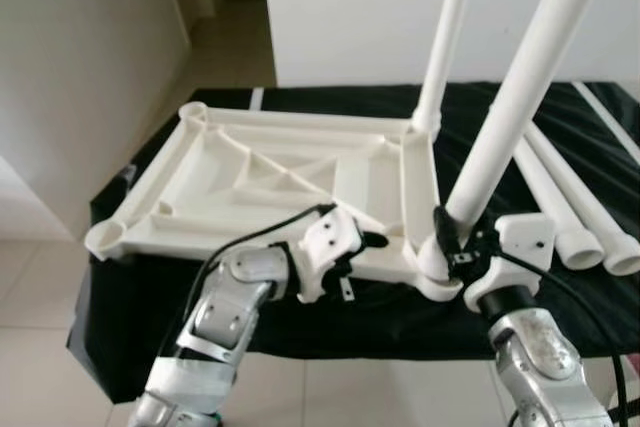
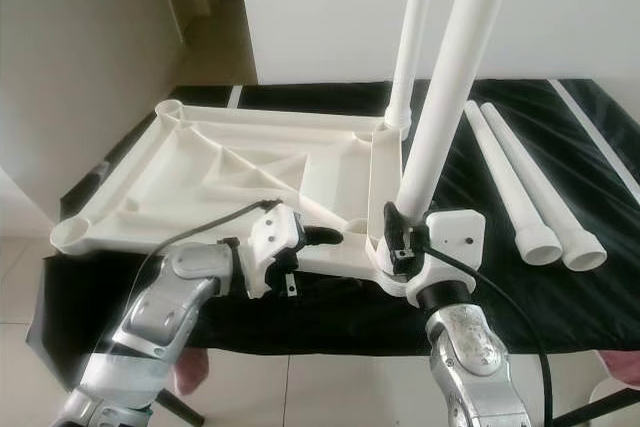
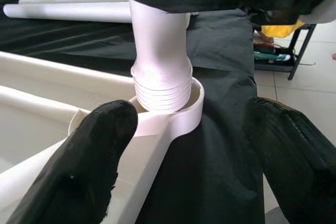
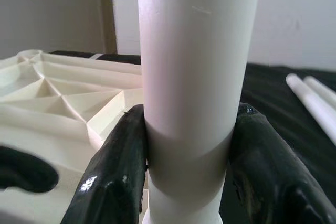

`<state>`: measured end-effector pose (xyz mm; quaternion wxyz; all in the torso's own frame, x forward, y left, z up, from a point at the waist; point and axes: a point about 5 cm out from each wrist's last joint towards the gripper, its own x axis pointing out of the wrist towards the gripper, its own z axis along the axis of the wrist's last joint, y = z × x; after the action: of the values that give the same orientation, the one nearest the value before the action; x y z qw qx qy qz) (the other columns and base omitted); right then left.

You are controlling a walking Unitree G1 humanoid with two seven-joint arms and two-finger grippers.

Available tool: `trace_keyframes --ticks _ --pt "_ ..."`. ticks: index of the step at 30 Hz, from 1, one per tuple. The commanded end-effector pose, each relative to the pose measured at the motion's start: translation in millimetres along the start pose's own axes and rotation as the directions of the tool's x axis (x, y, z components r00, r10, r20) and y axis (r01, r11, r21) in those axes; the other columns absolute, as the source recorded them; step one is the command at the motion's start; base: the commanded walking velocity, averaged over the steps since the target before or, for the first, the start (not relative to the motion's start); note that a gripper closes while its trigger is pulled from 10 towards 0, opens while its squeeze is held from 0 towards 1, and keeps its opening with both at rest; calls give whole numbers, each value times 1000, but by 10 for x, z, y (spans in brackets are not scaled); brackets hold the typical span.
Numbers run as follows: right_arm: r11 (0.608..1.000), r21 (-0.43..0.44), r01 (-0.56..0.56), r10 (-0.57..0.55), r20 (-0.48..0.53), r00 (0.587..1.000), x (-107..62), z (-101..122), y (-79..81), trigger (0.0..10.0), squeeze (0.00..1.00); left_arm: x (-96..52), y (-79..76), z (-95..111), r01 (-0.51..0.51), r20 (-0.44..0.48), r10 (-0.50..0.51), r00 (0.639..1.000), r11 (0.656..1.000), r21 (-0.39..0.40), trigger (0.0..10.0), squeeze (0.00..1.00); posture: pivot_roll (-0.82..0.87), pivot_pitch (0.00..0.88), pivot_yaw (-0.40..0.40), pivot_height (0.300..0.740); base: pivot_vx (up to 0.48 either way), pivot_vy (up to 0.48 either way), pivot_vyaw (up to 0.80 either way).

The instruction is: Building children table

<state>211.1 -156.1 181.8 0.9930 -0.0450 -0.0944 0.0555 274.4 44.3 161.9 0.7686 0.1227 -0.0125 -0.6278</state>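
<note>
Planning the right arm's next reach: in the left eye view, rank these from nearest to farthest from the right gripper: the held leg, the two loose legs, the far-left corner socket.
1. Held leg, clamped in the right gripper.
2. Loose legs, lying to its right on the black cloth.
3. Far-left corner socket, across the tabletop.

White tabletop (image 1: pixel 270 182) and white legs (image 1: pixel 575 207) on black cloth (image 1: pixel 600 117); beige floor tiles (image 1: pixel 40 347).
</note>
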Motion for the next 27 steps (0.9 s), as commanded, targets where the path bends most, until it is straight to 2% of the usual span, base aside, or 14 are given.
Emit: trace_keyframes --ticks 1,8,13,27 --pt "1000 -10 -9 8 -73 997 -24 -151 11 10000 0 -17 19 0 -45 -9 45 999 999 -9 10000 0 -2 0 27 740 0 0 0" --pt "1000 -5 -8 7 -71 997 -74 -250 -3 10000 0 13 -29 -21 -35 -24 35 999 999 -21 10000 0 1 0 25 740 0 0 0" --pt "999 30 -14 16 -66 998 -131 -297 -6 10000 0 4 -60 -26 -26 -33 25 999 999 -25 10000 0 3 0 28 740 0 0 0" --pt "999 29 -41 42 -40 998 -259 -343 1 10000 0 -48 -27 -38 -33 -58 31 998 999 -37 10000 0 -6 0 39 740 0 0 0"
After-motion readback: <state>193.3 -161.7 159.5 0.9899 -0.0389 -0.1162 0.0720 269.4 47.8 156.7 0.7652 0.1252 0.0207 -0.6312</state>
